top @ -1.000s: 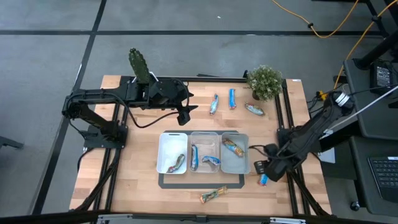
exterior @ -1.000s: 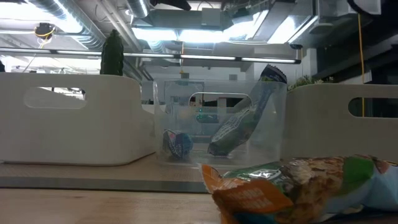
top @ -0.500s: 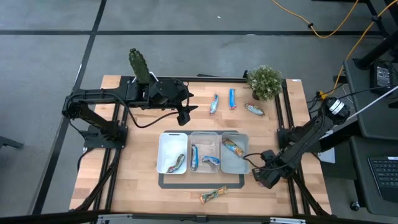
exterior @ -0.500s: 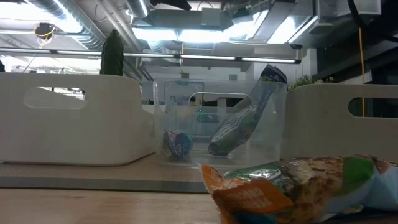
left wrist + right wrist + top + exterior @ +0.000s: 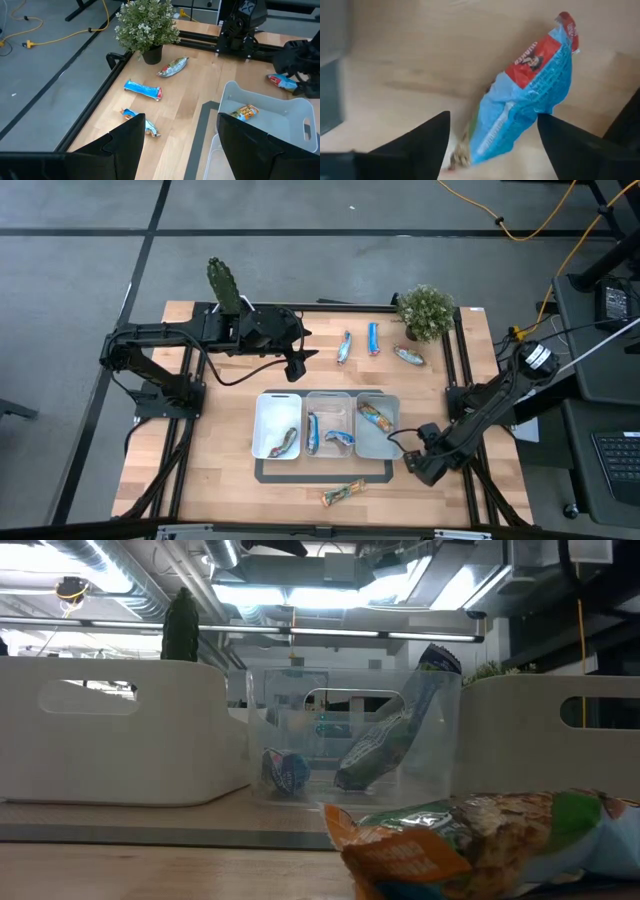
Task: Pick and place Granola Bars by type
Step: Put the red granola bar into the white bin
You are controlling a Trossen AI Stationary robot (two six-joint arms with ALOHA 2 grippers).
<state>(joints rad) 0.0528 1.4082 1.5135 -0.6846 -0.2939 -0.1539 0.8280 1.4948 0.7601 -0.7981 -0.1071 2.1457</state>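
Note:
A blue granola bar (image 5: 525,100) with a red end lies flat on the table, just right of the trays. My right gripper (image 5: 492,145) hangs over it, open, with one finger on each side; it hides the bar in the high view (image 5: 415,465). My left gripper (image 5: 297,366) waits open above the far left of the table. Bars lie in the left tray (image 5: 285,442), the middle tray (image 5: 340,438) and the right tray (image 5: 375,418). Three more bars (image 5: 373,338) lie at the far side, and one bar (image 5: 343,493) lies near the front edge.
The three trays (image 5: 262,412) stand side by side on a dark mat at the table's middle. A potted plant (image 5: 427,310) stands at the far right corner and a cactus (image 5: 223,283) at the far left. Bare wood lies to the left of the trays.
My right gripper has moved toward the near edge and slightly left, coming over the blue bar, which showed beside it a second ago and is now covered in the high view. The bar has stayed where it was.

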